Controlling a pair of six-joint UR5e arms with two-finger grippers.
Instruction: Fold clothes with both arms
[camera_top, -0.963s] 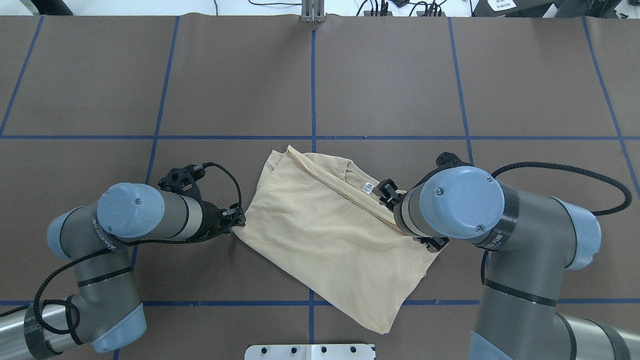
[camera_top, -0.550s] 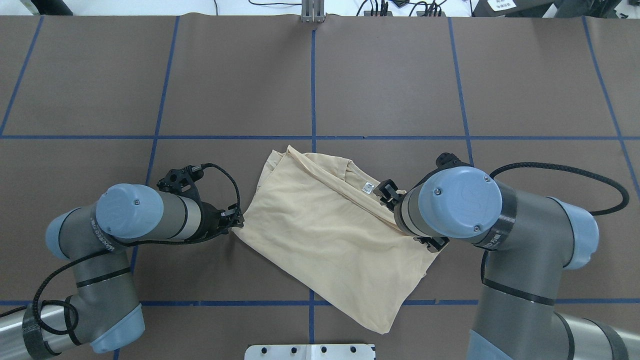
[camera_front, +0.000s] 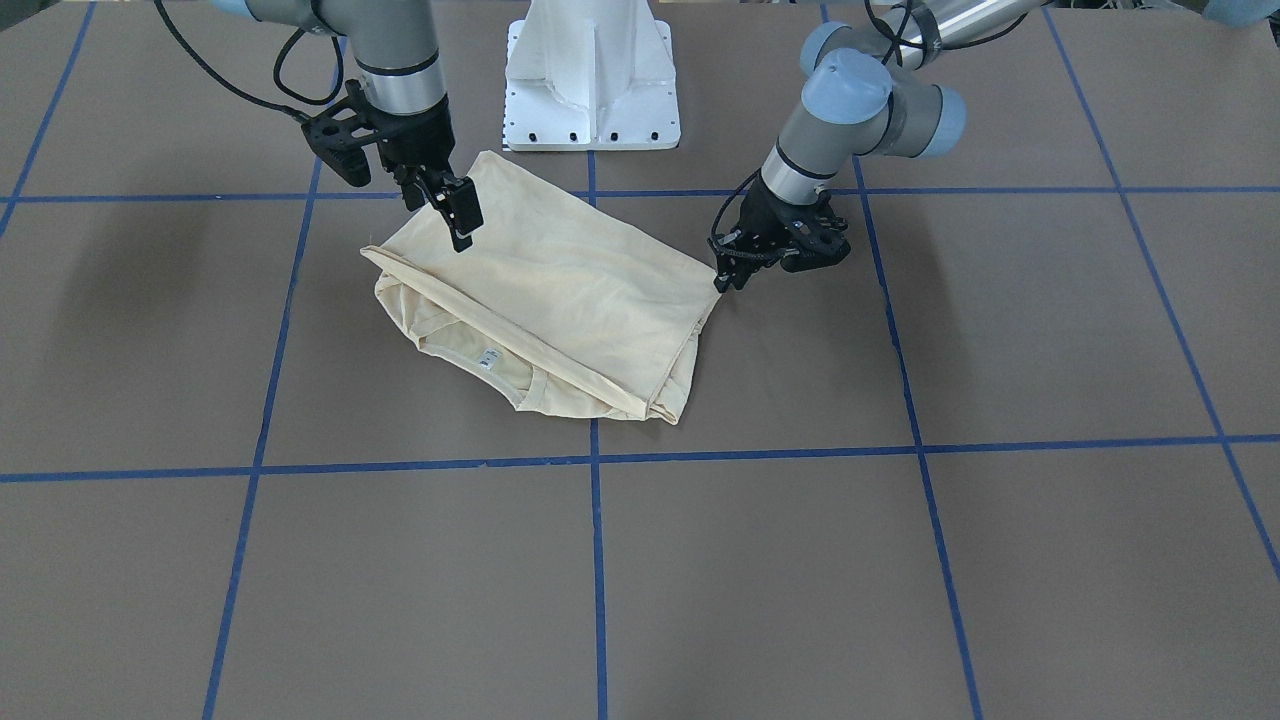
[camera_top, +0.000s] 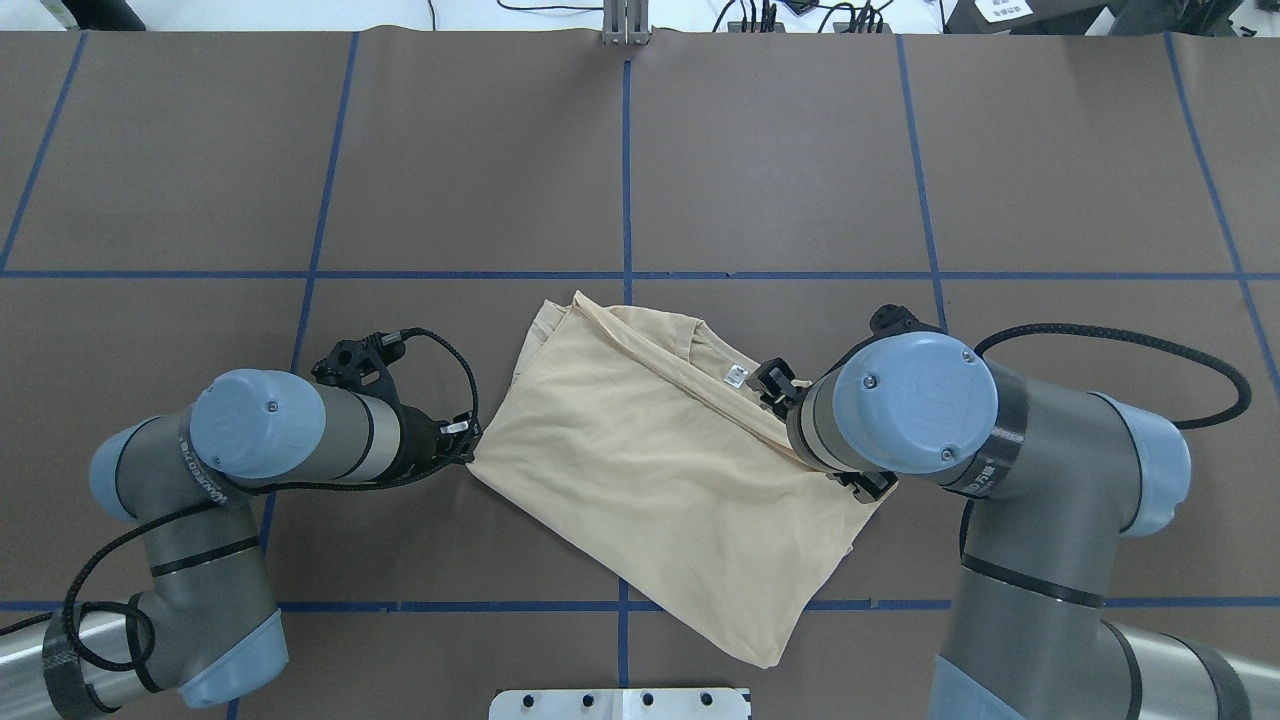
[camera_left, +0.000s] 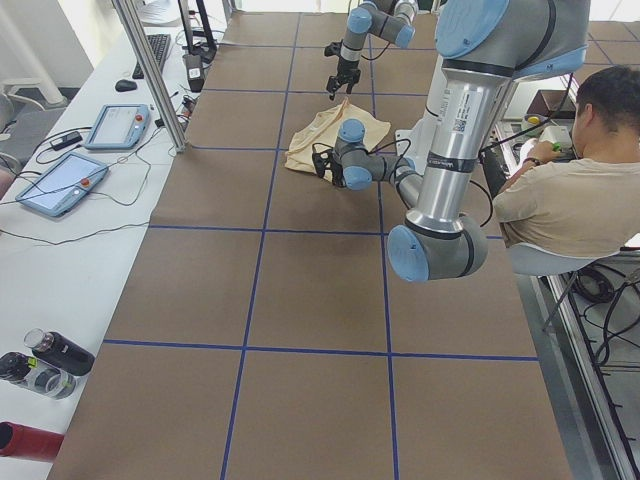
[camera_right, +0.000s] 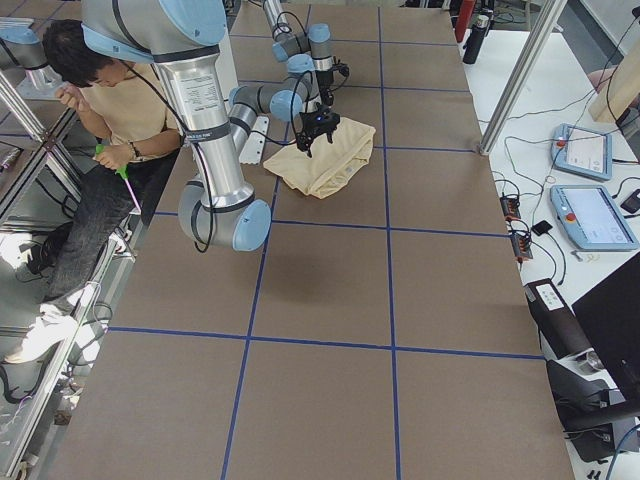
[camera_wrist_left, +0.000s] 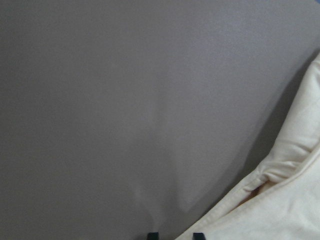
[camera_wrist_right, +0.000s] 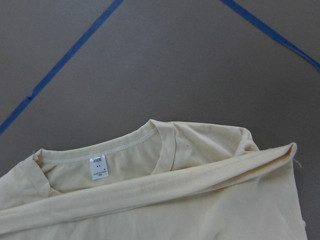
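1. You have the pale cream thin-fabric T-shirt (camera_top: 650, 470) lying part-folded on the brown table (camera_top: 800, 150).
2. Left gripper (camera_top: 466, 440): slightly parted at its corner, gripping nothing; right gripper (camera_front: 455, 215) hangs parted, empty, above it.
3. Limp, light (layers slide): pinch hem corners.

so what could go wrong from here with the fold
1. The left end effector sits right at the corner of the shirt; in the left wrist view the hem's edge runs in between the two fingertips, but a pinch may still miss or slip.
2. The right end effector hovers over stacked layers near the neckline; it may lift only the top layer and undo the fold.
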